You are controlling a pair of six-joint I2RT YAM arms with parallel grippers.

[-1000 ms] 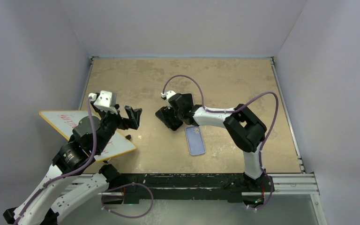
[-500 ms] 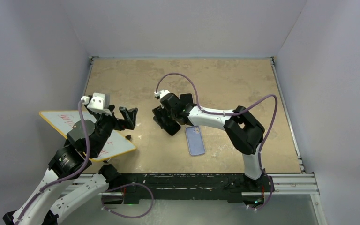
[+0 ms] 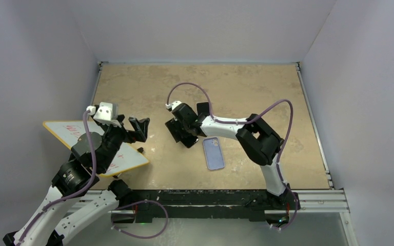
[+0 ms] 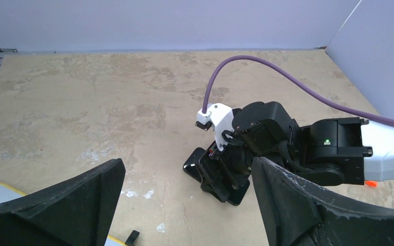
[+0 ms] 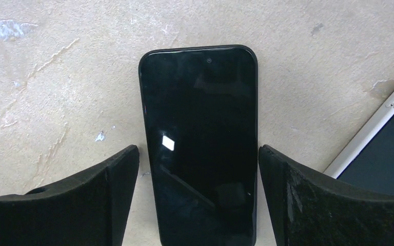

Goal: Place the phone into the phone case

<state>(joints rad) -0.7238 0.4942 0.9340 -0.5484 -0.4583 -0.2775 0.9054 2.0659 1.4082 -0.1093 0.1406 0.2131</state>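
A black phone (image 5: 200, 118) lies flat, screen up, on the tan table. My right gripper (image 5: 199, 205) is open and straddles its lower half, one finger on each long side with a thin gap to each. From above, this gripper (image 3: 180, 134) covers most of the phone. The phone case (image 3: 214, 153), pale lavender, lies just right of it on the table, touching nothing. My left gripper (image 3: 139, 129) is open and holds nothing, left of the phone and pointing at it. In the left wrist view, a corner of the phone (image 4: 192, 167) shows beneath the right gripper (image 4: 220, 179).
A yellow-edged whiteboard (image 3: 82, 138) with red writing lies under the left arm at the table's left edge. A small black piece (image 3: 140, 150) sits beside its corner. Purple cables arc over both arms. Grey walls enclose the table on three sides.
My right gripper has moved a little left over the phone and opened wider. The left arm has drawn back slightly to the left, still open.
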